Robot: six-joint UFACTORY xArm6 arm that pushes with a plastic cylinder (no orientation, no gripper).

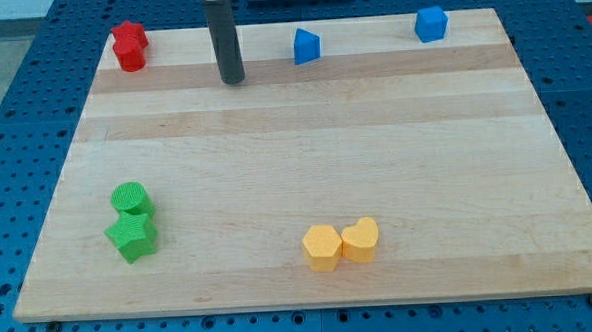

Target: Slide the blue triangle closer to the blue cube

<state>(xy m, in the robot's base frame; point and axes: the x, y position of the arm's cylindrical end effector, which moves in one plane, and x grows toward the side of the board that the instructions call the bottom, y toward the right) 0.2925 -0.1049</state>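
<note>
The blue triangle [307, 46] sits near the view's top, a little right of centre. The blue cube [431, 24] sits at the view's top right, well apart from the triangle. My tip [232, 80] rests on the board to the left of the blue triangle, with a gap between them; it touches no block.
The wooden board [306, 166] lies on a blue perforated table. Two red blocks [129, 46] stand together at the top left. A green cylinder [131, 199] and a green star [132, 236] sit at the bottom left. Two yellow blocks [340, 244] sit side by side at the bottom centre.
</note>
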